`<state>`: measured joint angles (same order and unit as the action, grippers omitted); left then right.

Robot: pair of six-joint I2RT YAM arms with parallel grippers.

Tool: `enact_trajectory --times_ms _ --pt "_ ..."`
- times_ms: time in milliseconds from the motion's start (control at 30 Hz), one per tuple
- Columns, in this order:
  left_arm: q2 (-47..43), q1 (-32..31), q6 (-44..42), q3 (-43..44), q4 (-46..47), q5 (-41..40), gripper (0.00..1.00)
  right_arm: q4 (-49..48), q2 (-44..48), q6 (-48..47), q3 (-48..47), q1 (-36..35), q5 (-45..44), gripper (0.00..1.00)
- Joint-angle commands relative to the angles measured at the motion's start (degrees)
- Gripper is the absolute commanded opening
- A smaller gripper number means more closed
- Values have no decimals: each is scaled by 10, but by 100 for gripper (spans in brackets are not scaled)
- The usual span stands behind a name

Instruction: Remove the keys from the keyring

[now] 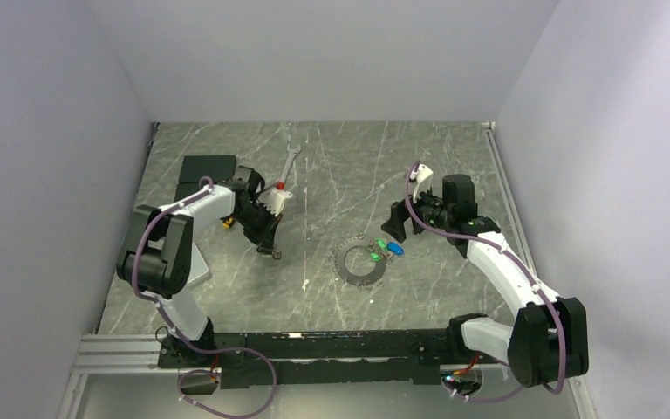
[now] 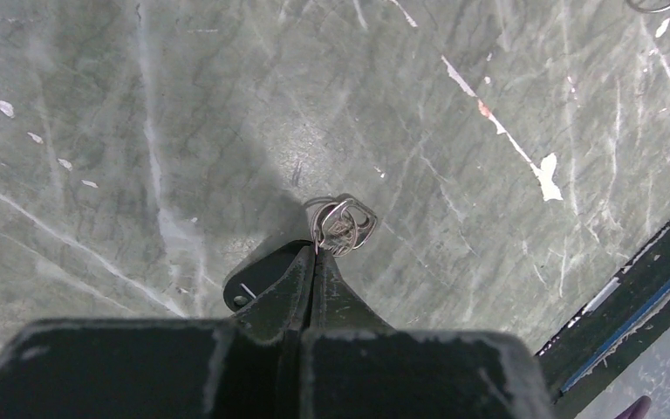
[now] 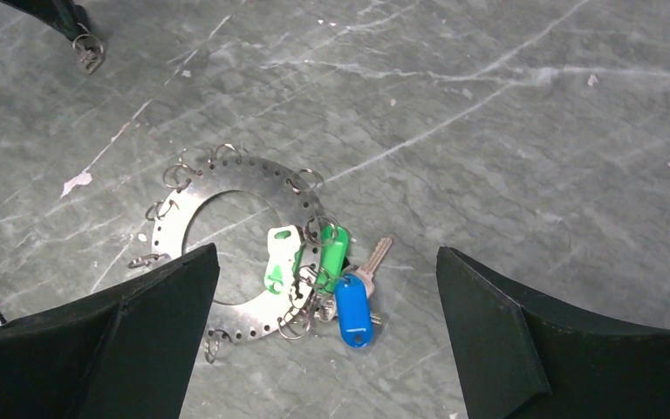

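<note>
The keys [image 3: 336, 279] lie in a small bunch on the table [image 1: 454, 157], at the 2 o'clock edge of the keyring [image 3: 235, 175] in the top view. From the right gripper [image 1: 401, 229] they are near, at about 7 o'clock. In the right wrist view the bunch sits between the two widely spread fingers [image 3: 140, 340], a little ahead of them. The blue-headed key [image 3: 354, 311] has its long axis from 7 to 1 o'clock, so nearly across the closing line. The right arm is clearly the nearer one, reaching forward with the wrist tilted down. The left gripper [image 2: 316, 251], well apart at the keyring's 9 o'clock, has its jaws pressed together on a small wire ring [image 2: 345, 225].
</note>
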<state>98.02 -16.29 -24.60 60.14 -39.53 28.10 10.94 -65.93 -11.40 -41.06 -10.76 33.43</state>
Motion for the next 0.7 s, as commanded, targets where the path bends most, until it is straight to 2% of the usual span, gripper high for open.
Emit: enact_trajectory --times_ms 0,67,367,500,567,667 --pt "1 1 17 19 12 -16 2 -6 4 -9 6 11 -8 100" --pt "-3 2 18 16 13 -22 7 -6 2 -11 7 14 -9 100" --pt "-51 15 14 26 -22 -22 55 -2 7 -16 4 25 -15 100" --pt "-80 34 10 56 -66 1 77 0 15 -12 2 44 -9 100" --pt "-92 46 15 77 -87 12 91 2 15 -10 -1 56 -5 100" --pt "-103 80 17 109 -118 49 95 14 14 -9 -14 78 5 100"
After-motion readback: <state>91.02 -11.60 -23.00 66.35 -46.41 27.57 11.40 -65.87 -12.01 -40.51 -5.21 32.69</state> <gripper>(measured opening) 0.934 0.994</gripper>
